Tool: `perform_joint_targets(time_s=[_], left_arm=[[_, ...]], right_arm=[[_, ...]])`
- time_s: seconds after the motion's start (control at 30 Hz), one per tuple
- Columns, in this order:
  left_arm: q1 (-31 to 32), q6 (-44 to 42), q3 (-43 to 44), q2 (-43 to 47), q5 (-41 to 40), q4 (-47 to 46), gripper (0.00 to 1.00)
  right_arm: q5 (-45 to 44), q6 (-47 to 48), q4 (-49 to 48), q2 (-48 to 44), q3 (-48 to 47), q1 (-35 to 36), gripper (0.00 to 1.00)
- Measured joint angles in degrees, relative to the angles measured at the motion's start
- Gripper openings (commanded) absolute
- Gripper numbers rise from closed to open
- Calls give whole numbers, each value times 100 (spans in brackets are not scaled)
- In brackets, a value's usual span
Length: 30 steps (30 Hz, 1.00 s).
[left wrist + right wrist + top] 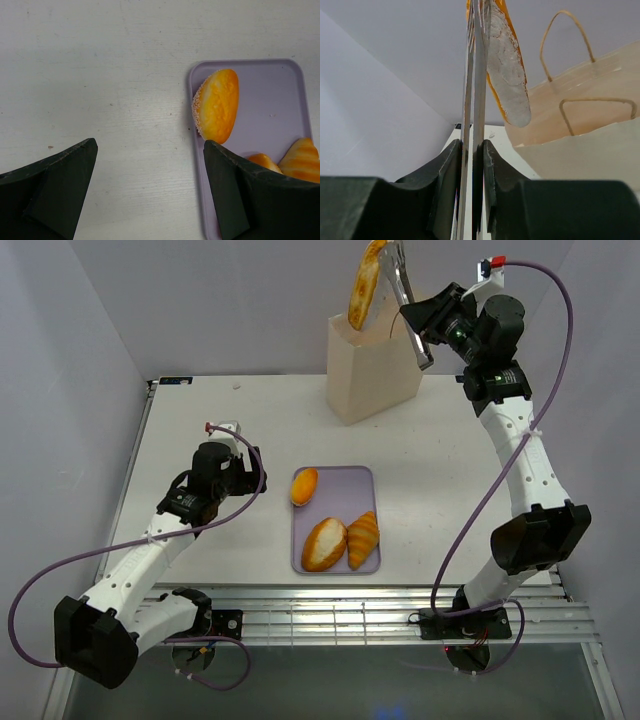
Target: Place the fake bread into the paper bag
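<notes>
Above the open mouth of the paper bag [372,375], at the far side of the bench [220,420], the right gripper [418,318] is clenched on a pair of metal tongs [402,282]. The right wrist view shows its two dark fingers [447,165] pressed against the thin steel blades [476,75], which lie almost flat together. The tong tips pinch one long piece of fake bread [365,285], which hangs on end. Its lower tip is level with the bag's rim, but whether it has entered the bag cannot be told. From the wrist camera the held piece [507,75] shows a pale, floury underside edged in orange, with the cream bag [580,115] and its looped cord handles [567,30] just behind it.

Nearer the arms, a lilac tray [355,485] lies flat mid-bench with three more breads on it. An oval roll [304,486] sits at the far left corner by the rim, a second roll [324,543] at the near left, and a ridged loaf [363,539] touching it on the right.

The left gripper [252,472] hovers over bare bench just left of the tray, released and grasping nothing. In its wrist view the gripper [150,145] is spread wide, the white bench surface [100,60] between its fingers and the oval roll [217,105] on the tray [270,100] beyond the right one.
</notes>
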<state>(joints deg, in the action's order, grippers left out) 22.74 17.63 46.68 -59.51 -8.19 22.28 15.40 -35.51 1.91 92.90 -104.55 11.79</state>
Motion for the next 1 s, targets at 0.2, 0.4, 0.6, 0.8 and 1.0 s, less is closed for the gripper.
perform_joint_targets(time_s=[0.2, 0.4, 0.6, 0.8, 1.0], left_arm=[[0, 0, 0, -105, 2, 2, 98], [0, 0, 0, -105, 2, 0, 98], [0, 0, 0, -105, 7, 2, 98], [0, 0, 0, -105, 7, 0, 98], [0, -2, 0, -105, 9, 0, 98]], right_arm=[[81, -122, -223, 350, -205, -181, 21], [208, -186, -474, 470, 81, -179, 31], [236, -192, -597, 470, 699, -170, 44], [260, -201, -680, 459, 791, -212, 47], [278, -199, -688, 422, 791, -348, 48]])
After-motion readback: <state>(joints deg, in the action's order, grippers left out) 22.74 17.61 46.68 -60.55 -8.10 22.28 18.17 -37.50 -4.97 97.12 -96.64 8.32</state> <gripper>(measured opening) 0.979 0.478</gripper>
